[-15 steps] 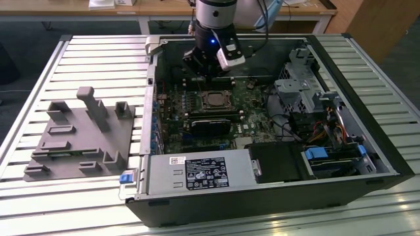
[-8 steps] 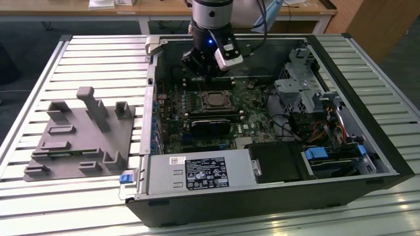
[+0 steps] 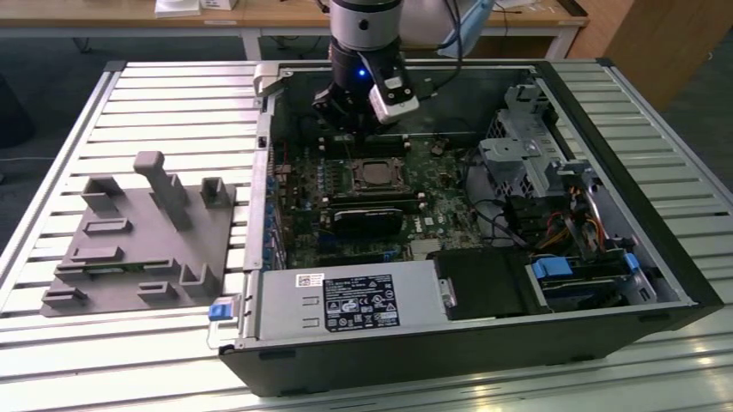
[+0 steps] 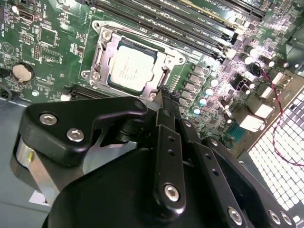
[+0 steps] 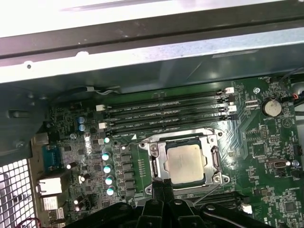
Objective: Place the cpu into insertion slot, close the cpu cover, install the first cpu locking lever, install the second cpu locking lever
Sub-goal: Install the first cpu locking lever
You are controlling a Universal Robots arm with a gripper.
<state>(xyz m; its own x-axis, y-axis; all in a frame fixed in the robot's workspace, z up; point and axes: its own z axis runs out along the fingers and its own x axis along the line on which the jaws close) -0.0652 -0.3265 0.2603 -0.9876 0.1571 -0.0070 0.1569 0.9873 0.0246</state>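
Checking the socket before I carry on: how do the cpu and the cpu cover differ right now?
The cpu is a solid pale square; the cpu cover is an open frame with a cut-out centre. The cpu cover is larger and lies around the cpu, which shows through its opening. The cpu's top is plain; the cpu cover has tabs at its edges. Both are silvery metal and lie flat on the green motherboard.

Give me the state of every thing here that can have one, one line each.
cpu: seated flat, top showing through the cover.
cpu cover: down over the cpu's edges.
gripper: shut, tips close to the cover's edge.
computer case: side open.
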